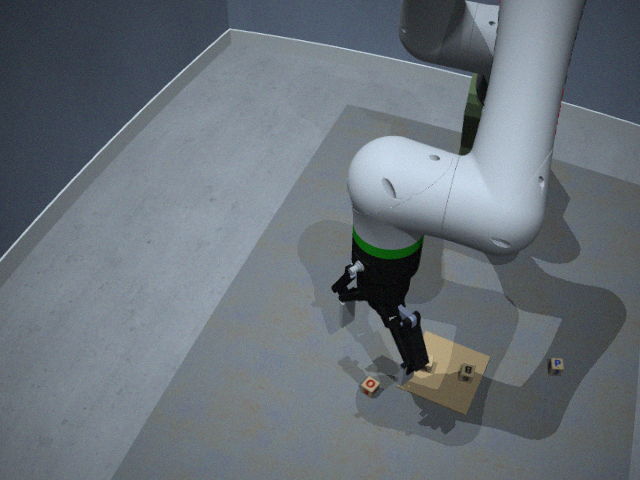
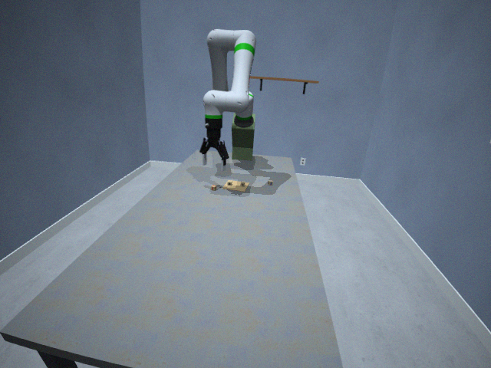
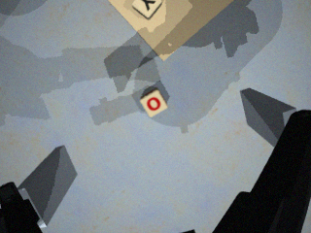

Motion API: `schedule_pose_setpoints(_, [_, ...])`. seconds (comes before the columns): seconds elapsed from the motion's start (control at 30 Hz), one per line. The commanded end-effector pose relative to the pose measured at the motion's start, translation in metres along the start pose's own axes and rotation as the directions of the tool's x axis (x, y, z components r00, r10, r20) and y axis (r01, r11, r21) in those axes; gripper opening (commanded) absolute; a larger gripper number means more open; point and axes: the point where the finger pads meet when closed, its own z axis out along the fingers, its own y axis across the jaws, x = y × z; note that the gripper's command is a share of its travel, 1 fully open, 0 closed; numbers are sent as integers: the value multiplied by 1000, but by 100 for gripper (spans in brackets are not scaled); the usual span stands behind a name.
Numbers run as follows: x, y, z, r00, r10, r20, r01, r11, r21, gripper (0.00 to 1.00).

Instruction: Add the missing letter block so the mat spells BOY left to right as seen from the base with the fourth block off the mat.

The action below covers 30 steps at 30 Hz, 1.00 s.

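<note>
Arm: You see the white six-joint arm with green bands (image 2: 232, 71) bent over the far end of the grey table top (image 2: 190, 257), its wrist pointing down.

Gripper: The black two-finger gripper (image 1: 381, 331) hangs above the table with its jaws spread to full width. You see nothing between the fingers; it holds no object.

Target block: The small wooden cube with a red letter O on top (image 1: 370, 385) rests on the table just off the mat's edge, apart from it. In the wrist view you find it (image 3: 154, 104) between the two fingertips and further out from the camera.

Mat: The flat tan square mat (image 1: 449, 395) lies on the table, partly in the arm's shadow.

Blocks on mat: The wooden cube with a black letter Y (image 3: 148, 6) sits on the mat, letter face up. The wooden cube with a black letter B (image 1: 466, 371) sits on the mat further along the same row. In the top view one gripper finger hides the Y block.

Spare block: The wooden cube with a blue letter P (image 1: 556, 365) rests on the table well apart from the mat, on the side opposite the O block.

Background: A green pedestal (image 2: 242, 142) carries the arm base. A thin wooden wall shelf (image 2: 283, 80) hangs behind it.
</note>
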Motion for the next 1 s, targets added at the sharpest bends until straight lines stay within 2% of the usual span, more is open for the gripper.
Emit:
schedule_pose_setpoints(0.0, [0,0,3,990,138,8,-138,990,10,100])
schedule_pose_setpoints(0.33, [0,0,9,918,397,10,-398,918,7,100])
schedule_pose_setpoints(0.4, [0,0,9,918,397,10,-398,918,7,100])
schedule_pose_setpoints(0.43, [0,0,11,884,467,11,-467,884,7,100])
schedule_pose_setpoints(0.63, [0,-1,14,805,594,12,-594,805,5,100])
schedule_pose_setpoints(0.9, [-1,-1,19,660,751,13,-751,660,3,100])
schedule_pose_setpoints(0.97, [-1,-1,19,660,751,13,-751,660,3,100])
